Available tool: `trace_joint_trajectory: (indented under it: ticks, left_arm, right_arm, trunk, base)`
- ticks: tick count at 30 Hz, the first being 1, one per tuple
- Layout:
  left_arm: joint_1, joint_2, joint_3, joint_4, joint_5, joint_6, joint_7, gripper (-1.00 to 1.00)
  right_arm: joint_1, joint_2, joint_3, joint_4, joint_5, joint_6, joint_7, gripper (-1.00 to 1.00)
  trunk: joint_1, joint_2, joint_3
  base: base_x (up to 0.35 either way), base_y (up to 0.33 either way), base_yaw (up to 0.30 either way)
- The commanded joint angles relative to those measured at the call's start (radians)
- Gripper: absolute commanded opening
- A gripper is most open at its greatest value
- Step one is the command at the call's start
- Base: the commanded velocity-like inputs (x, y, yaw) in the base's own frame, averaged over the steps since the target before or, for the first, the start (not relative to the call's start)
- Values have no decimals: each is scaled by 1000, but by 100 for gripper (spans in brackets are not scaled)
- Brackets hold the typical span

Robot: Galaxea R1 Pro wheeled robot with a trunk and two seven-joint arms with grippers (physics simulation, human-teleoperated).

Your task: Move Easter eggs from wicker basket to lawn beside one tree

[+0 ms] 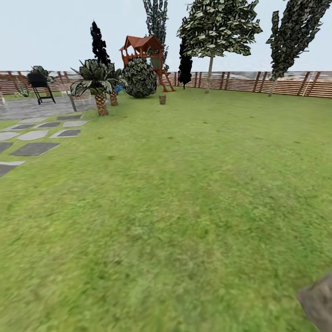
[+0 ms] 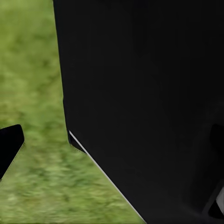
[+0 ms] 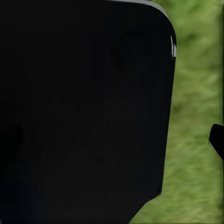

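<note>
Facing open lawn (image 1: 184,207); small brown wicker basket (image 1: 162,99) far off at 12 o'clock, near the round dark bush (image 1: 139,77) and red playhouse (image 1: 143,48). Pale-trunked tree (image 1: 210,69) at 1 o'clock by the fence (image 1: 295,83). Stepping stones (image 1: 34,148) at 10 o'clock. Wrist views: black robot body over grass; end effector state on either arm can't be told.

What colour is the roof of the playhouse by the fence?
Reddish-brown; the playhouse shows best in the head view.

The wide green lawn (image 1: 184,193) looks matt and patchy, rough like grass. The slatted red-brown wooden fence (image 1: 286,83) looks dull. The flat grey paving stones (image 1: 34,148) look smooth and matt.
</note>
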Motion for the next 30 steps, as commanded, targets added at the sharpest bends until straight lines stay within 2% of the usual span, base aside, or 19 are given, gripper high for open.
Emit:
trace_joint_trajectory:
  ticks: [1,10,30]
  left_arm:
    - [0,0,1,-1,1,0,1,100]
    - [0,0,1,-1,1,0,0,100]
    - [0,0,1,-1,1,0,1,100]
  right_arm:
    - [0,-1,0,0,-2,-3,0,100]
    - [0,-15,2,-7,3,-3,-1,100]
    - [0,-11,3,-7,4,-3,-1,100]
  trunk:
    - [1,0,-1]
    - [1,0,-1]
    - [1,0,-1]
  base:
    - [339,0,0]
    - [339,0,0]
    - [340,0,0]
